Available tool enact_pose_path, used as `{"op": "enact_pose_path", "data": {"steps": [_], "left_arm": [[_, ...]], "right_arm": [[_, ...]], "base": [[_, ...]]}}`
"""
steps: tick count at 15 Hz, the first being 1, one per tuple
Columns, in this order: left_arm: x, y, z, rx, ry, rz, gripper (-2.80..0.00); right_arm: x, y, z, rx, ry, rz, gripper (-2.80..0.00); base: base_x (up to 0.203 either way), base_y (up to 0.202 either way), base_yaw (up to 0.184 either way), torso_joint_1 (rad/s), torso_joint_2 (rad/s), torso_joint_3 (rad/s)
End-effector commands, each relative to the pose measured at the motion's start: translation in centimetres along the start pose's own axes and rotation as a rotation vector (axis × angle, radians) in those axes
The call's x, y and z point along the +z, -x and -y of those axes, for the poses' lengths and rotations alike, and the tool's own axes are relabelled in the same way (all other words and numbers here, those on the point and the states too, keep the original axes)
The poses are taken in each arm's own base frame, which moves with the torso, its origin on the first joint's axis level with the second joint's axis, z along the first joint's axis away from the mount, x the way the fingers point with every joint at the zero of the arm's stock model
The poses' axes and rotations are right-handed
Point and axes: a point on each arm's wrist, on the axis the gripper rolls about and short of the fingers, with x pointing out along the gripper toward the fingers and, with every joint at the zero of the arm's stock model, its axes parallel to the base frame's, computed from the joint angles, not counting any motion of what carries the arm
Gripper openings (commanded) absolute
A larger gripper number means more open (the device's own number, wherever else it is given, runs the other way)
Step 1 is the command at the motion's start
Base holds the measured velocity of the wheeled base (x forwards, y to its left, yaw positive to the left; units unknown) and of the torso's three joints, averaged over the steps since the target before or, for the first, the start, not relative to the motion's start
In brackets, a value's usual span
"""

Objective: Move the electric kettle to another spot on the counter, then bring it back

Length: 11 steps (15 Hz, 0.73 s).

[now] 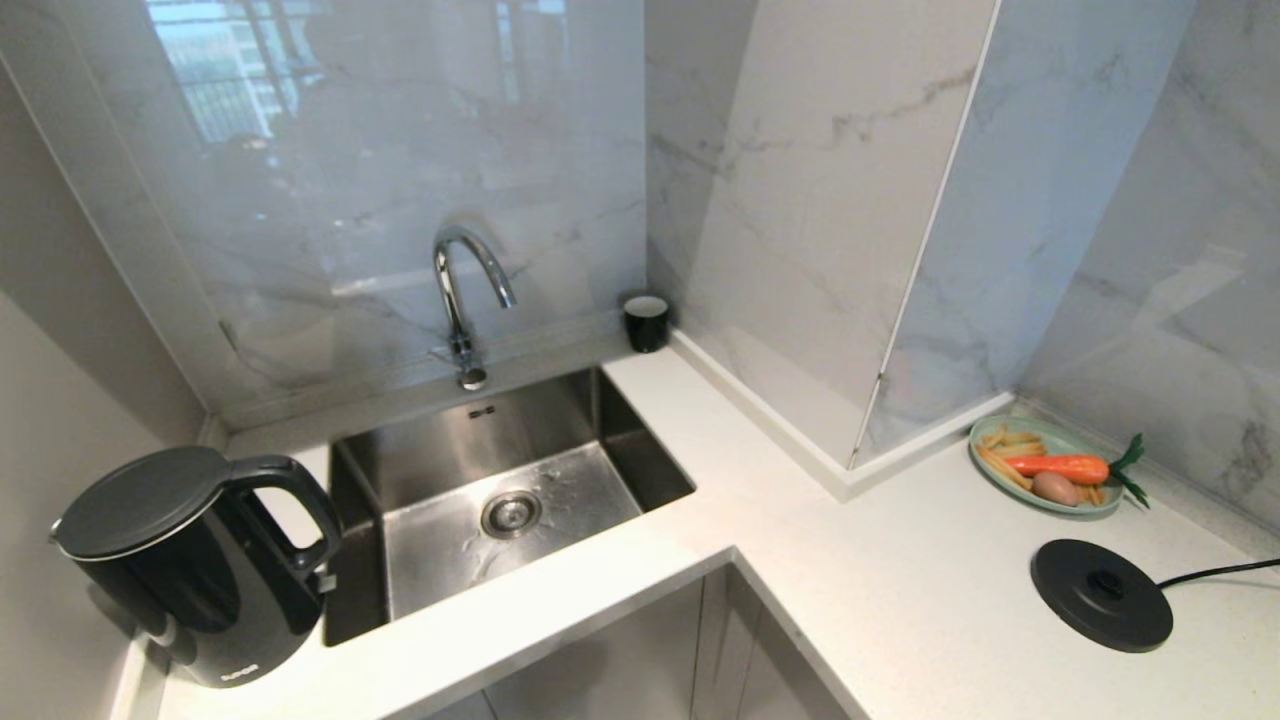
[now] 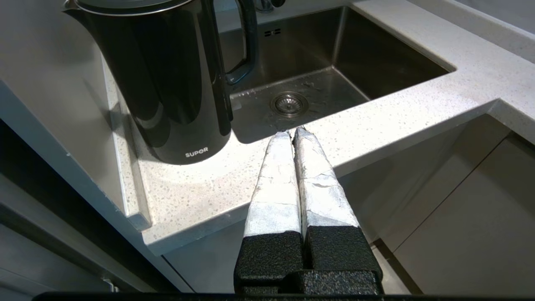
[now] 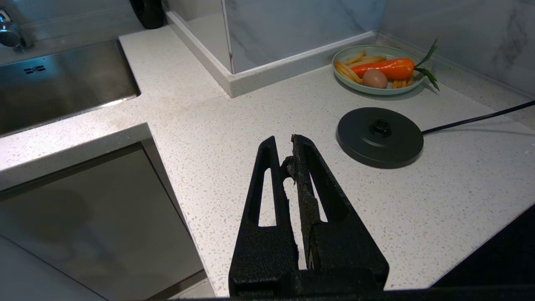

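the electric kettle [image 2: 167, 79] stands upright on the counter [image 2: 200, 188] just beside the sink [image 2: 334, 62]. the left gripper [image 2: 292, 133], fingers pressed together and empty, hangs near the kettle, apart from it.

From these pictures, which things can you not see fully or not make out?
- Kettle: contents hidden by its closed lid, every view; left wrist view's top edge cuts off the lid.
- Base cord: plug end runs off the right edge, head view.
- Cup: contents too small to tell, head view.
- Plate: the pale sticks are too small to identify.
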Motion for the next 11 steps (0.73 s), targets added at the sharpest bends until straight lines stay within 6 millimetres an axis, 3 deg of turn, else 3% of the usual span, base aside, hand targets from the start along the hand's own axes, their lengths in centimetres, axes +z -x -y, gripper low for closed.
{"op": "enact_pose_path", "data": {"steps": [1, 11], "left_arm": [[-0.04, -0.03, 0.0, 0.0, 0.0, -0.004, -2.8], [0.0, -0.01, 0.0, 0.0, 0.0, -0.002, -2.8]], "right_arm": [[0.0, 0.0, 0.0, 0.0, 0.0, -0.001, -2.8], [0.0, -0.01, 0.0, 0.0, 0.0, -0.002, -2.8]], "base": [[0.0, 0.0, 0.0, 0.0, 0.0, 0.0], [0.0, 0.0, 0.0, 0.0, 0.0, 0.0]]}}
